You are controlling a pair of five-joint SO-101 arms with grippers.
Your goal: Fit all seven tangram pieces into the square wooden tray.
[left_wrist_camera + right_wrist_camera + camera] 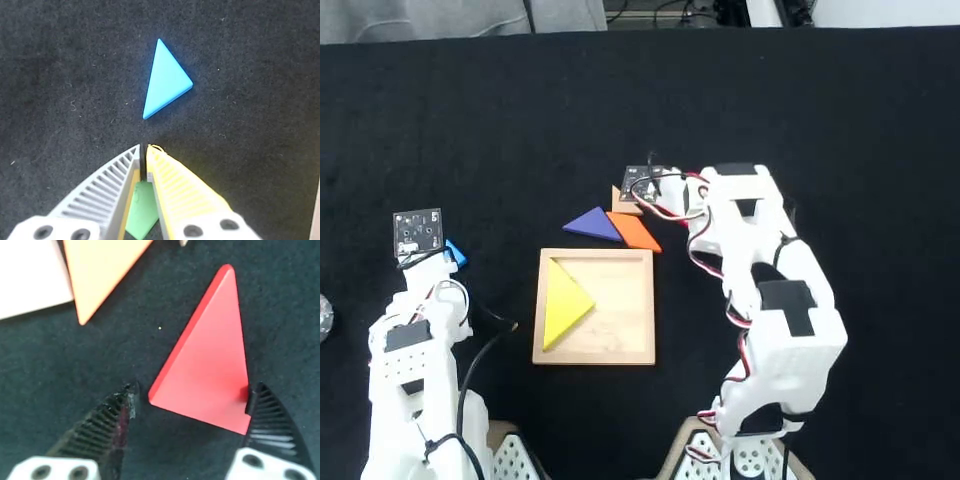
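- The red triangle is lying flat on the cloth just beyond the far right corner of the wooden tray, near the orange piece.
- The right gripper is straddling it, jaws apart, with 1 fingertip touching its side and the other just clear of a corner.
- Centring before closing is probably helping here, since a corner grip is likely to swivel the piece.
- Left of the tray, the left gripper is hanging with jaws together.

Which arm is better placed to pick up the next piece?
Right, probably: the right gripper is open, jaws either side of the red triangle. The left gripper is shut, the blue triangle lying apart ahead of it.
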